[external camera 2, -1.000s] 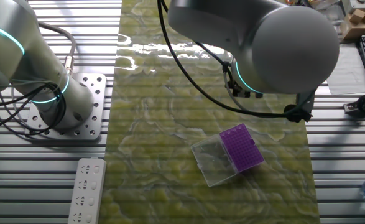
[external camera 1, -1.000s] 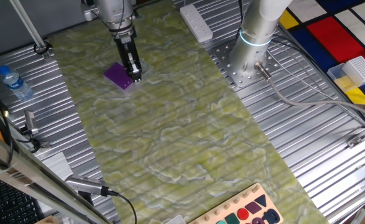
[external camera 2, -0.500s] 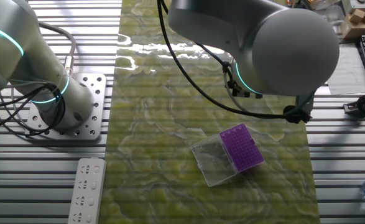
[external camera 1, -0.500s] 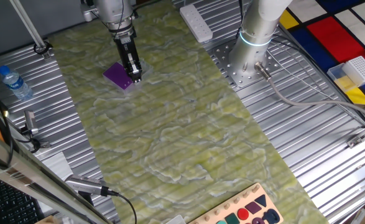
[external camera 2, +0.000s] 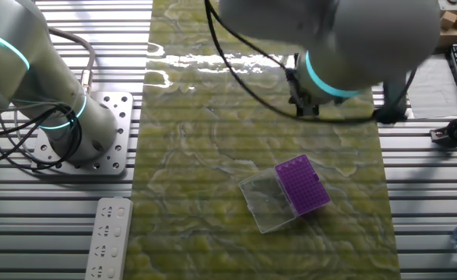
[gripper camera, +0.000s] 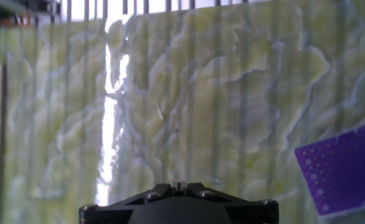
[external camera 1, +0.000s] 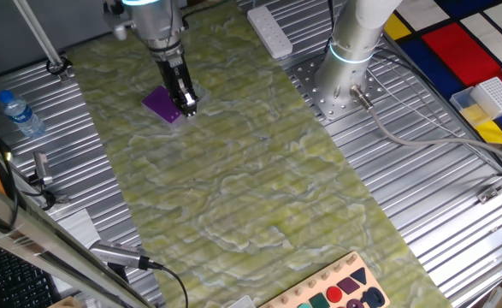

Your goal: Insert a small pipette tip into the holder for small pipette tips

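One small purple pipette-tip holder (external camera 2: 303, 185) lies flat on the green-yellow mat (external camera 2: 212, 155), its top dotted w/ fine holes. A clear cover piece (external camera 2: 267, 201) touches its edge at approx. 8 o'clock in the other fixed view. In the hand view the holder (gripper camera: 344, 168) sits at 4 o'clock, cut by the frame edge. The gripper (external camera 1: 187, 104) hangs just beside the holder (external camera 1: 162, 103), at its 3 o'clock in one fixed view. Fingers look narrow, nearly together; cannot tell if they hold a tip. A white power strip (external camera 2: 108, 237) lies off the mat.
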`<state>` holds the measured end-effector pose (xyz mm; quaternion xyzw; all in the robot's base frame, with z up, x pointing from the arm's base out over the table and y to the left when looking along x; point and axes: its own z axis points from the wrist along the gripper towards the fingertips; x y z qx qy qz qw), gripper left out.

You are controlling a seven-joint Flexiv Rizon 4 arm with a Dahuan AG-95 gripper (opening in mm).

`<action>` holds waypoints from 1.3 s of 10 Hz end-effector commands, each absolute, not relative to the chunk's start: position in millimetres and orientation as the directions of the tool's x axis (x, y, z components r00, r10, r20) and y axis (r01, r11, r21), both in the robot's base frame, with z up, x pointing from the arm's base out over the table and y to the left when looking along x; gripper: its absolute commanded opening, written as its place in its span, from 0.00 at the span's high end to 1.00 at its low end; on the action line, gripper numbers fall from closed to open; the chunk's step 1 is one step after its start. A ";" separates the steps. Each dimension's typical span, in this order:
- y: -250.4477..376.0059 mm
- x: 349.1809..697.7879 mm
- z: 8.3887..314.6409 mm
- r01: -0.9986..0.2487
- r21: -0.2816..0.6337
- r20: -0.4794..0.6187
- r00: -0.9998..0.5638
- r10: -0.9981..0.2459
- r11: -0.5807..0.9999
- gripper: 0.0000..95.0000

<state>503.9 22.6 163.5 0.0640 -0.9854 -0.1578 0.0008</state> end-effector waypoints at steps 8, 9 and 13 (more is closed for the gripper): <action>32.9 505.9 153.0 -0.374 -0.012 0.048 -0.927 -0.373 0.927 1.00; 33.1 506.9 151.8 -0.387 -0.033 0.056 -0.921 -0.385 0.922 1.00; 36.4 519.9 150.0 -0.402 -0.045 0.065 -0.915 -0.399 0.915 1.00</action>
